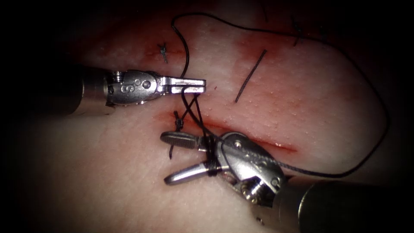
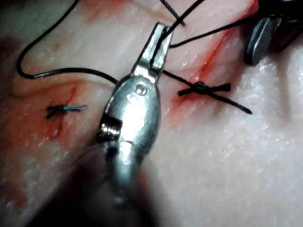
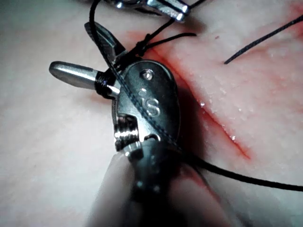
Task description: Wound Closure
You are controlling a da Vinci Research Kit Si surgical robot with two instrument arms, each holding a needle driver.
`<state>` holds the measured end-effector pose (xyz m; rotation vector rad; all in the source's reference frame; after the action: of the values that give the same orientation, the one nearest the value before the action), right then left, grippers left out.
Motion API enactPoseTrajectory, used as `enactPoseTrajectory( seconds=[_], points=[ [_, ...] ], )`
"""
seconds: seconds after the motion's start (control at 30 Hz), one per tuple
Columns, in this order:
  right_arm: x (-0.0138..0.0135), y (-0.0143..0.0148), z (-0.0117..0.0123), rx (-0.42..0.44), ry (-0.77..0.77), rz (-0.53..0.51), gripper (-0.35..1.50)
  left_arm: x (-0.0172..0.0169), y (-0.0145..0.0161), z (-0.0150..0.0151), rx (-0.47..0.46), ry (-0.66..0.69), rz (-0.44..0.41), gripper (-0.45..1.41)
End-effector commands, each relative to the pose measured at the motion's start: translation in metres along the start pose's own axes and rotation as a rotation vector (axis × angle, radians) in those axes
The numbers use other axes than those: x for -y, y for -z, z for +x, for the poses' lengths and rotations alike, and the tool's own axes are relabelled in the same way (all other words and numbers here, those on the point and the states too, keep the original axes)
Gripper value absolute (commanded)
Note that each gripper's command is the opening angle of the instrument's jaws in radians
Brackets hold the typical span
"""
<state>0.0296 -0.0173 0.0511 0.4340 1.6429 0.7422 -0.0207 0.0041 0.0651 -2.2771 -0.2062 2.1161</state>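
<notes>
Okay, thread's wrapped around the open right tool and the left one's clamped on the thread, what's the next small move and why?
Probably bring the right tool, jaws open with thread looped around both near their base, toward a free thread end by the knot on the cut and grasp it. The left tool is shut on the thread, so the loops look ready for an end to be pulled through.

left claw [image 1: 196,85]: glossy metal; right claw [image 1: 174,157]: polished metal; thread [image 1: 379,108]: matt, dark; tissue [image 1: 108,172]: moist, pebbled

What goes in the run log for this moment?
left tool: shut on thread | right tool: open, thread wrapped round jaws | knot on cut | tissue
</notes>
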Motion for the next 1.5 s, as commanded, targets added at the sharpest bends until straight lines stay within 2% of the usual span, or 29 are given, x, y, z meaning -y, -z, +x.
enactPoseTrajectory(
  seconds=[0.03, 0.17, 0.4, 0.53, 0.6, 0.63, 0.8, 0.97, 1.13, 1.5],
  points=[
    [-0.0006, -0.0001, -0.0001, -0.026, -0.007, -0.027, 1.13, -0.0006, -0.0004, -0.0002, -0.007, -0.001, -0.001, -0.45],
    [-0.0017, 0.0012, 0.0011, -0.088, -0.02, -0.105, 1.06, -0.0032, -0.0002, 0.0013, -0.015, 0.002, -0.001, -0.45],
    [-0.0036, 0.0038, 0.0022, -0.101, -0.005, -0.256, 0.96, -0.0079, -0.0001, 0.0042, -0.031, 0.0, -0.018, -0.45],
    [-0.0043, 0.0049, 0.0024, -0.116, -0.013, -0.327, 0.95, -0.0095, -0.0015, 0.0049, -0.032, -0.01, -0.02, -0.45],
    [-0.0045, 0.0054, 0.0022, -0.131, -0.07, -0.371, 0.83, -0.0103, -0.0032, 0.0048, -0.031, -0.022, -0.018, -0.45],
    [-0.0045, 0.0055, 0.0021, -0.14, -0.09, -0.388, 0.83, -0.0105, -0.0037, 0.0048, -0.024, -0.024, -0.019, -0.45],
    [-0.005, 0.0068, 0.0015, -0.124, -0.227, -0.574, 0.81, -0.0105, -0.0061, 0.0045, 0.024, -0.054, -0.026, -0.45],
    [-0.0064, 0.0091, 0.0016, -0.14, -0.337, -0.691, 0.81, -0.0097, -0.0074, 0.0038, 0.07, -0.072, -0.018, -0.45],
    [-0.0076, 0.0105, 0.0013, -0.15, -0.419, -0.769, 0.81, -0.0082, -0.0083, 0.0018, 0.105, -0.08, -0.001, -0.45],
    [-0.0096, 0.0105, -0.0007, -0.062, -0.506, -0.853, 0.85, -0.0052, -0.0086, -0.0016, 0.151, -0.099, 0.028, -0.45]
  ],
)
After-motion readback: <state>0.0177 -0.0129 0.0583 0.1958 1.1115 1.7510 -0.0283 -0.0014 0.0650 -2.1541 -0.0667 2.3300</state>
